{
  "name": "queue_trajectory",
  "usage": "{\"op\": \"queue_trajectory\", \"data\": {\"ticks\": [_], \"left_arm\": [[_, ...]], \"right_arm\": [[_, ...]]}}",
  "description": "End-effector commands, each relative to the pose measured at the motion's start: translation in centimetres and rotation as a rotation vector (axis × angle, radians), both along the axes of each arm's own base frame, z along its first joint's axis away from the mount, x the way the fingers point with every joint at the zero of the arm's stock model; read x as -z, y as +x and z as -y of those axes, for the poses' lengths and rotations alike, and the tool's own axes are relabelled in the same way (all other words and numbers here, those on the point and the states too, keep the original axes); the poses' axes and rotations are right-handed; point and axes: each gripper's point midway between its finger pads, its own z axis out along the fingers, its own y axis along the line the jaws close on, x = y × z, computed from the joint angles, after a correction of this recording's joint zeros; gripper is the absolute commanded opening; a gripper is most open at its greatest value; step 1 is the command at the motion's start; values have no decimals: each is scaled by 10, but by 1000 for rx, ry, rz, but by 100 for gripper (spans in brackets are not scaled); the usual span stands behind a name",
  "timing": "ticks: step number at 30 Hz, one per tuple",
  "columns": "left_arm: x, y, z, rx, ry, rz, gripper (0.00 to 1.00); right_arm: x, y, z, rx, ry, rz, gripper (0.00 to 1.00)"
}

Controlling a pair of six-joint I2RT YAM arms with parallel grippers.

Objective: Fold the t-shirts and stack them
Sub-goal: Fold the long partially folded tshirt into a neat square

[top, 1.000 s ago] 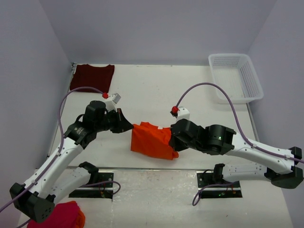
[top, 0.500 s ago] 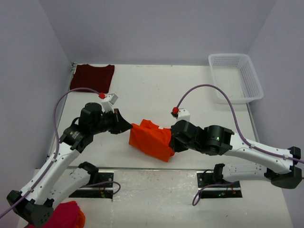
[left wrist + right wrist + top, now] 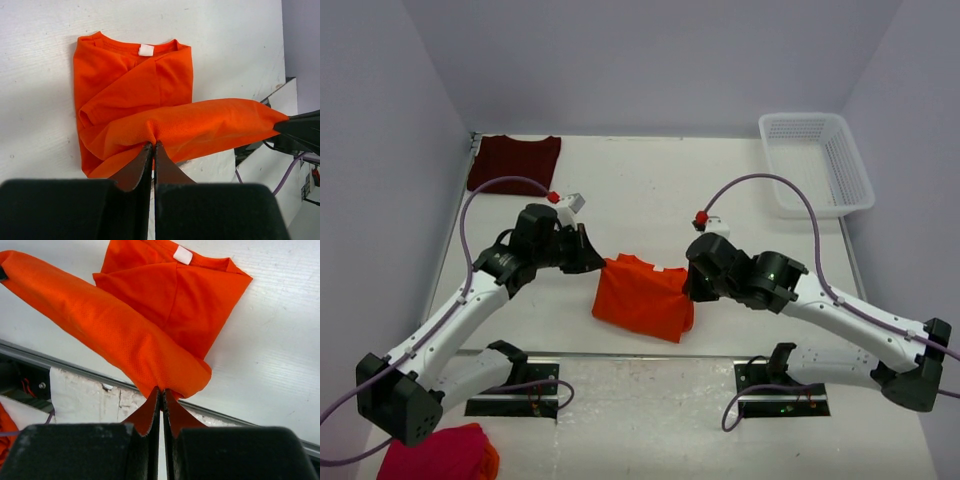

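- The orange shirt (image 3: 642, 300) lies a little toward 6 o'clock from the middle of the white tabletop (image 3: 650, 190), between my two arms. It is a fine, faintly pitted knit, folded to a rough rectangle with the collar toward 12 o'clock.
- A small white square label (image 3: 146, 49) sits inside the collar, and one short sleeve is tucked across the body.
- My left jaws are pressed fully together on a pinch of the orange cloth at the shirt's 10 o'clock side.
- My right jaws are likewise closed tight on a pinch of the same cloth at its 3 o'clock side.
- Between the two grips a rolled band of the cloth is raised off the rest of the shirt and stretched. It is smooth along its length and puckered at each pinch.
- The maroon shirt (image 3: 514, 162) lies flat in the tabletop's 10 o'clock corner. It is dark and matte, folded to a rectangle.
- A white plastic basket (image 3: 848, 165), rectangular with lattice walls, stands in the 2 o'clock corner, its lattice bottom in plain sight.
- A crumpled pink-red bundle (image 3: 435, 455) with an orange edge sits at 7 o'clock, beside the left arm's base.
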Motion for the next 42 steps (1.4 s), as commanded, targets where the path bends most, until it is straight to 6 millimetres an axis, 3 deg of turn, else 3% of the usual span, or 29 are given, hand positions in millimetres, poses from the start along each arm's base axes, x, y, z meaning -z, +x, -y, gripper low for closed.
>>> {"op": "queue_trajectory", "data": {"ticks": [1,9,10,12,13,15,16,17,18,19,20,22,23,24,27,30,31,33,36,37,41,42], "left_arm": [[-23,25,11,17,-19,112,0],[-7,74,33,21,11,104,0],[7,83,37,20,32,73,0],[10,100,44,21,39,87,0],[30,108,49,27,63,45,0],[35,127,55,25,82,48,0],[58,136,56,14,115,14,0],[55,148,60,11,122,32,0],[61,154,62,13,132,24,0],[85,164,60,-9,178,-5,0],[82,176,64,-3,183,5,0],[106,184,65,5,231,-40,4],[105,192,66,7,242,-18,10],[108,194,67,13,245,-14,9],[102,213,67,-17,254,67,23],[98,225,71,-14,262,83,60],[97,228,69,-30,277,89,64],[90,231,60,-71,311,107,65],[70,238,32,-182,408,172,73],[50,241,23,-236,420,222,75],[30,224,9,-282,436,258,81],[16,218,10,-281,414,282,81]], "right_arm": [[0,12,-4,-25,38,16,0],[23,62,4,2,31,7,0],[29,68,-1,-12,43,-11,0],[38,83,4,2,36,-20,0],[39,92,2,5,48,-13,0],[57,107,6,9,30,-49,0],[61,120,8,22,42,-41,0],[81,125,9,16,18,-92,0],[86,133,10,26,9,-102,0],[93,139,11,30,0,-107,0],[101,150,20,83,-39,-93,0],[123,157,26,111,-84,-128,0],[130,159,28,122,-90,-144,0],[143,159,33,141,-122,-158,0],[158,160,34,159,-80,-221,0],[159,162,39,175,-91,-210,1],[155,165,44,192,-110,-184,5],[152,164,48,194,-118,-170,22],[141,168,58,221,-156,-129,30],[136,170,60,223,-164,-114,34],[114,174,67,239,-185,-61,47],[109,172,70,246,-195,-54,52]]}}
